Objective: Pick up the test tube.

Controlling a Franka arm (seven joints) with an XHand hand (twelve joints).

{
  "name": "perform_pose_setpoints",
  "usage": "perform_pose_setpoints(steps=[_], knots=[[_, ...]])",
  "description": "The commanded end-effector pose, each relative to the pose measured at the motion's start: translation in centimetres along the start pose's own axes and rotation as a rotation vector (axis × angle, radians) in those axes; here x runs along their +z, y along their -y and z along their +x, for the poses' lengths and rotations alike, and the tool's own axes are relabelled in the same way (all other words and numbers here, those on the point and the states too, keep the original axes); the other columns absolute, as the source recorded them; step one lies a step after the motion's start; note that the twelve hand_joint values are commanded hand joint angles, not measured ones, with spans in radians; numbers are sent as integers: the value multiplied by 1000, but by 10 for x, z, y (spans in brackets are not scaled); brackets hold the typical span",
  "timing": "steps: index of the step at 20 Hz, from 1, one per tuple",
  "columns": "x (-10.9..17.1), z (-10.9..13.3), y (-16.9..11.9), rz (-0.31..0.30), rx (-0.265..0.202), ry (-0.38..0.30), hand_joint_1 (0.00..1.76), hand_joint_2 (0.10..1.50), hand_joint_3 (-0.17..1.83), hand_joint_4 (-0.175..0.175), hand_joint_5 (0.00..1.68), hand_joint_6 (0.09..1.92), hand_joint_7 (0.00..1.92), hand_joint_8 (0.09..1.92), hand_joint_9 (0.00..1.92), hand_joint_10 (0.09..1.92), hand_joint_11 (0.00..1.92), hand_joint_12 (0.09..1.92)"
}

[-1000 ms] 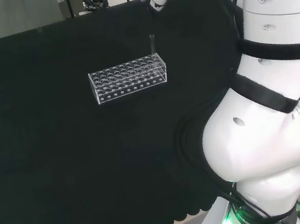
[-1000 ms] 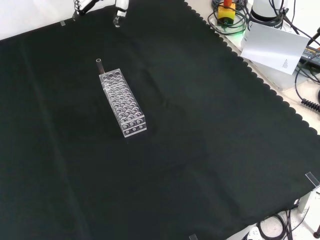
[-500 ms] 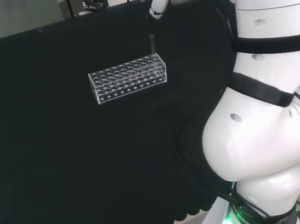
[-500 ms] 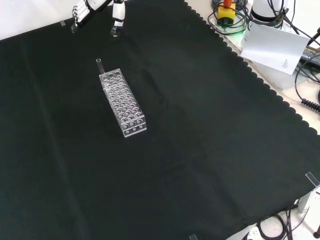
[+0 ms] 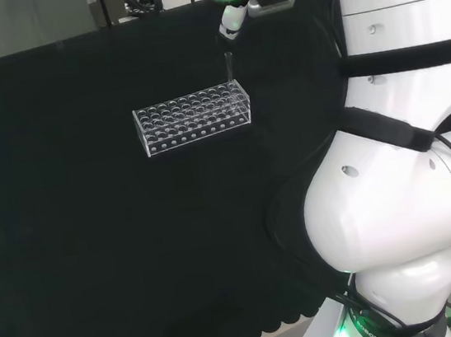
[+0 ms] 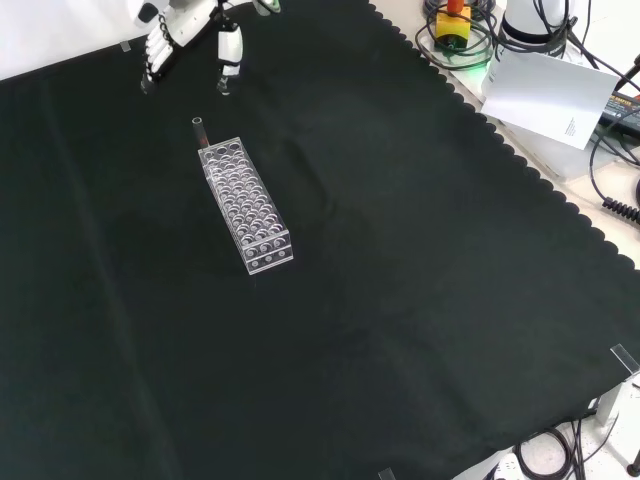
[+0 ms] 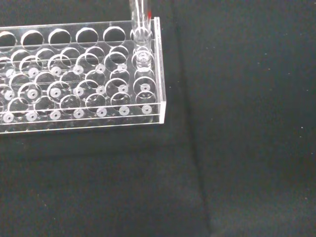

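The hand (image 6: pixel 185 25) is being held above the cloth, fingers (image 6: pixel 228 55) spread and empty. The test tube (image 6: pixel 198 130) is being kept upright in the rack (image 6: pixel 247 205), near the fingertips at six o'clock in the front view.

The rack (image 7: pixel 89 74) looks like clear, glossy plastic with smooth, bright edges. The test tube (image 7: pixel 139 17) standing in it is clear and shiny. Under them the black cloth (image 6: pixel 400 300) is matt and softly creased. The hand (image 6: pixel 190 30) has smooth white and black shells.

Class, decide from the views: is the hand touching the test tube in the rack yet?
Apart. In the front view the hand hangs above and beyond the test tube, with black cloth showing between its fingertips and the tube's rim in the rack.
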State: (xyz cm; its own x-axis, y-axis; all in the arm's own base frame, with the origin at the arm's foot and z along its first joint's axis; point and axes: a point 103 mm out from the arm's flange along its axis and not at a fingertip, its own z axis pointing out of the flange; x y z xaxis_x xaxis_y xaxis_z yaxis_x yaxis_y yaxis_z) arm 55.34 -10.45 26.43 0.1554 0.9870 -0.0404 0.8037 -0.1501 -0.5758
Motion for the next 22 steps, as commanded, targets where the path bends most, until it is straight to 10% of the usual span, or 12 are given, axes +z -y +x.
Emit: perform_pose_setpoints(steps=[1,22], knots=[[5,7,-6,14,-8,-3,737,874,256,36,190,87,0,535,0,708,0,1198],[33,0,-33,45,-3,-13,840,757,467,-26,376,87,88,889,3,990,0,1351]])
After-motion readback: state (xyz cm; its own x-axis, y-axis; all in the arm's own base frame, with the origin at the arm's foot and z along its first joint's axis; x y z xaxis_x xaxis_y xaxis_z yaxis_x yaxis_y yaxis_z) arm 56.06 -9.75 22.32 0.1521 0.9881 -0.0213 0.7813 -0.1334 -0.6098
